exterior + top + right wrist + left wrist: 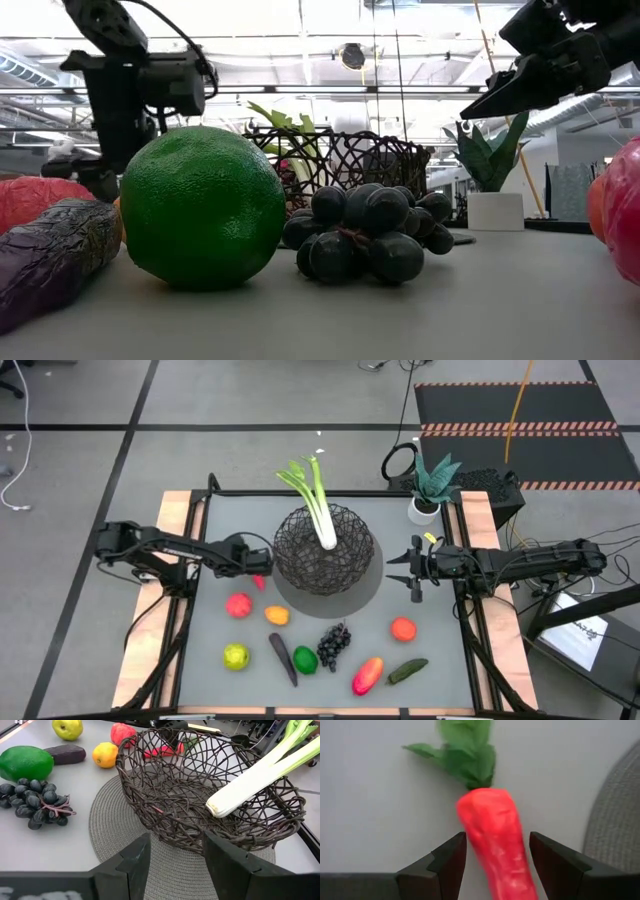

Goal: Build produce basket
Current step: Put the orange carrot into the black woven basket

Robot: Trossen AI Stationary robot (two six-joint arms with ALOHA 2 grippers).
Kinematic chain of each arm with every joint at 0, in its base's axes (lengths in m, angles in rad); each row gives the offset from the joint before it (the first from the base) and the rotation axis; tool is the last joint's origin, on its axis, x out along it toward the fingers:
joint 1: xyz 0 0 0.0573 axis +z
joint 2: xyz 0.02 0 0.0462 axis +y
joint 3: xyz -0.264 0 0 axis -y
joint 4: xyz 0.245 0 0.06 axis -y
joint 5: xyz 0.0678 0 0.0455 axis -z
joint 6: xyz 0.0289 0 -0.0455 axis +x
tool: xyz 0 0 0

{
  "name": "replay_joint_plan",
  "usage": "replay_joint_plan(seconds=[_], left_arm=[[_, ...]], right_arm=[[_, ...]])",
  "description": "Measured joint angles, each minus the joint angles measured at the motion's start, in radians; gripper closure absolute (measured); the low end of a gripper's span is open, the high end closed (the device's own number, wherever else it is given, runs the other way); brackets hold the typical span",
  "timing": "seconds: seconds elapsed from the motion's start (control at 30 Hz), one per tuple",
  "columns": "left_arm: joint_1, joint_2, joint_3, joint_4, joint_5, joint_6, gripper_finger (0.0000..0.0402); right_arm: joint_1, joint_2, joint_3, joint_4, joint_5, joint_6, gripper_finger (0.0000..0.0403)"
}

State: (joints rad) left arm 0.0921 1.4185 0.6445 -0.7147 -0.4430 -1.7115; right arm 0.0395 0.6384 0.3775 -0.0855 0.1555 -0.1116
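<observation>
Grey table [430, 650] with wood side rails, on a grey tiled floor with black lines; black mat with striped edge far right, office ceiling lights behind in the low view. Basket [324, 548] sits mid-table on a round grey mat [365, 590], leek [318, 510] propped in it, white end down inside, leaves over the far rim. Plant [432, 485] in a white pot at the far right corner. Left gripper [256, 557] just left of the basket, fingers [451, 865] apart astride a carrot [495, 840] lying on the table; contact unclear, can't tell if it's gripped. Carrot mostly hidden under the gripper from above. Right gripper [400, 563] just right of the basket, off the table, fingers parted, holding nothing. Near rows: red fruit [238, 605], orange one [277, 616], yellow-green [235, 656], eggplant [283, 658], green fruit [305, 659], grapes [334, 645], red-yellow fruit [367, 675], cucumber [407, 671], another orange fruit [403, 628]. Low view: green fruit and grapes block most of the basket; eggplant cut off at the left edge.
</observation>
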Motion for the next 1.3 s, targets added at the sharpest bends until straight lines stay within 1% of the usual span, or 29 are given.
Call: replay_joint_plan(seconds=[0.17,0.23,0.3,0.47,0.57,0.63,0.7,0.83,0.93,1.1,1.17,1.23,1.3], left_arm=[[0.000,0.000,-0.025,0.010,-0.003,0.009,0.0184],[0.000,0.000,-0.031,0.011,-0.003,0.021,0.0192],[0.000,0.000,-0.040,0.017,0.006,0.030,0.0210],[-0.003,-0.002,-0.058,0.036,0.005,0.031,0.0269],[-0.002,-0.002,-0.056,0.032,-0.014,0.044,0.0289],[-0.001,-0.007,-0.045,0.027,-0.010,0.101,0.0290],[-0.001,-0.025,-0.022,0.021,-0.011,0.198,0.0284],[0.014,-0.091,0.035,-0.003,-0.010,0.419,0.0258],[0.021,-0.160,0.092,0.000,-0.011,0.553,0.0255],[0.033,-0.278,0.218,-0.027,-0.011,0.708,0.0277],[0.033,-0.325,0.278,-0.064,-0.011,0.723,0.0284],[0.031,-0.364,0.338,-0.085,-0.013,0.756,0.0284],[0.023,-0.394,0.384,-0.053,-0.031,0.815,0.0278]], right_arm=[[0.000,0.000,0.000,0.001,0.000,-0.002,0.0230],[0.000,0.000,0.000,0.002,0.000,-0.002,0.0230],[0.000,0.000,0.000,0.002,0.000,-0.002,0.0230],[0.000,0.000,0.000,0.000,0.000,-0.006,0.0230],[0.000,0.000,0.000,0.000,0.000,-0.006,0.0230],[0.000,0.000,0.000,0.001,0.000,-0.005,0.0230],[0.000,0.000,0.000,0.003,0.000,0.001,0.0230],[0.000,0.000,0.000,0.008,0.000,0.002,0.0230],[0.000,0.000,0.000,0.008,0.000,0.002,0.0230],[0.000,0.000,0.000,0.007,0.000,0.002,0.0230],[0.001,0.000,0.000,0.007,0.000,0.002,0.0230],[0.002,0.000,0.000,0.007,-0.001,0.002,0.0230],[0.002,0.000,0.000,0.007,-0.002,0.001,0.0230]])
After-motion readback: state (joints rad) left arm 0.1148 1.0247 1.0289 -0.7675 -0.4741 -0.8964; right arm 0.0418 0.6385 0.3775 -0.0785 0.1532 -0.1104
